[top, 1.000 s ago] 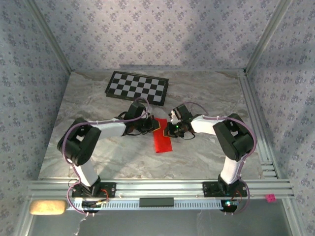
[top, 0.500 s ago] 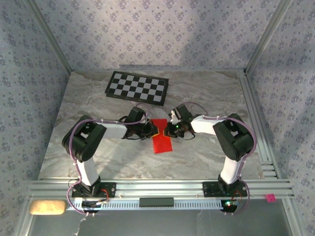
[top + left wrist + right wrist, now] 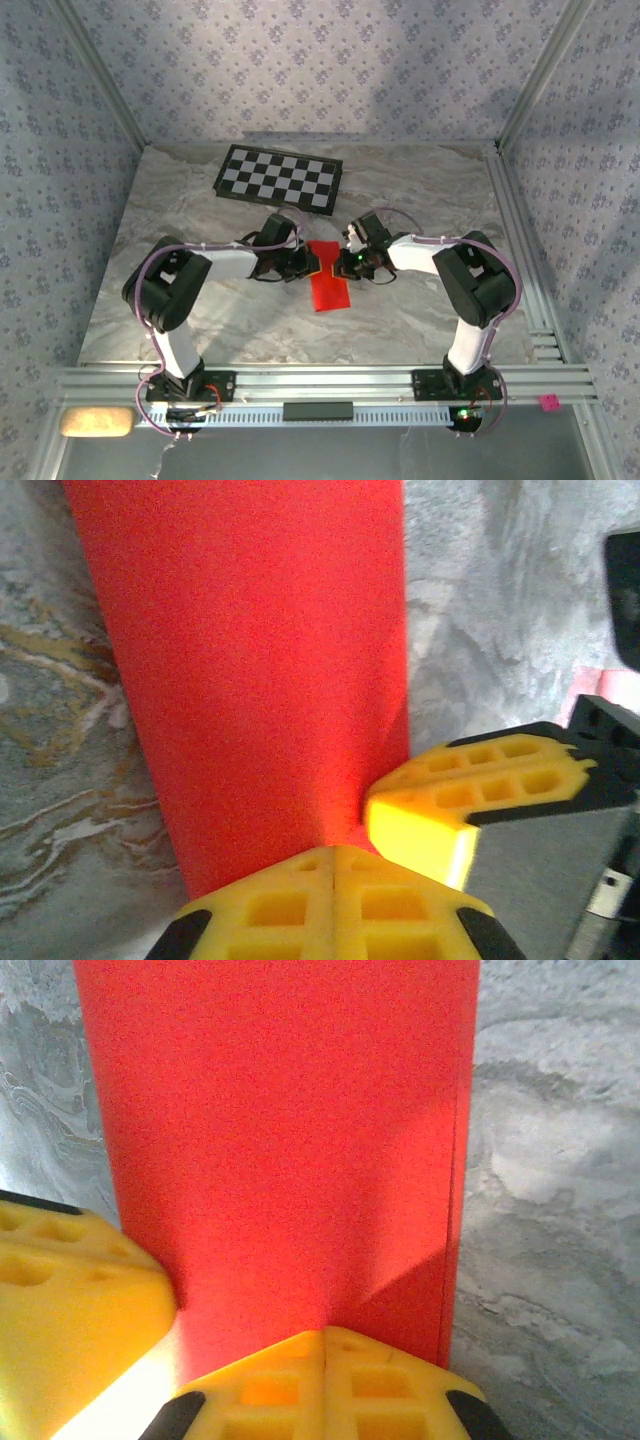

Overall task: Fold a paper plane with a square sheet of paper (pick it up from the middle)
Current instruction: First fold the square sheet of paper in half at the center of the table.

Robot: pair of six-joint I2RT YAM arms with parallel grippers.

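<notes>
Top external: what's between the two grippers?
The middle of the square sheet of paper, folded narrow; left gripper and right gripper, both shut, tips on it. Top external shows it.

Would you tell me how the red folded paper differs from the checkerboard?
The plain red folded paper is smaller than the black-and-white checkerboard. The paper runs near to far; the checkerboard lies crosswise. The left gripper and right gripper sit at the paper's middle, apart from the checkerboard. Both lie flat on the table.

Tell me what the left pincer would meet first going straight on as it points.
The folded bright red paper sheet, lying flat at the tips of the shut left pincer, possibly touching them. The right pincer sits beside, not ahead.
</notes>
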